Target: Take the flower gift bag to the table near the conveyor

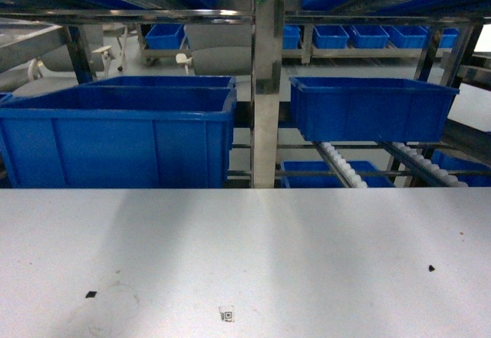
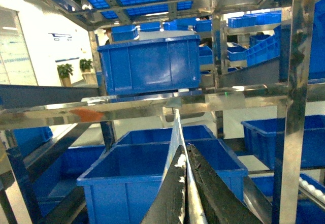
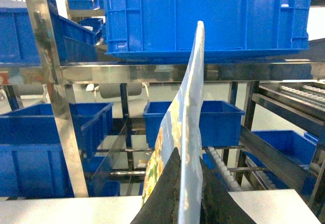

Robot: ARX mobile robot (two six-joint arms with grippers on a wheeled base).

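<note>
The flower gift bag (image 3: 190,97) is a thin, glossy pale-blue sheet seen edge-on, with a floral print (image 3: 155,168) on its left face. My right gripper (image 3: 188,158) is shut on its lower part, above the white table (image 3: 61,209). My left gripper (image 2: 185,148) is shut on a similar thin pale sheet (image 2: 175,127) that stands up between its fingers, in front of the steel conveyor (image 2: 294,82). In the head view the table (image 1: 245,246) lies before the conveyor (image 1: 267,47) with its white rollers (image 1: 341,165); neither the grippers nor the bag show there.
Blue bins sit on the rack: a large one at left (image 1: 115,135) and one at right (image 1: 372,108). An open blue bin (image 2: 152,168) stands beyond the left gripper. On the tabletop are a small QR sticker (image 1: 226,314) and a black mark (image 1: 90,294).
</note>
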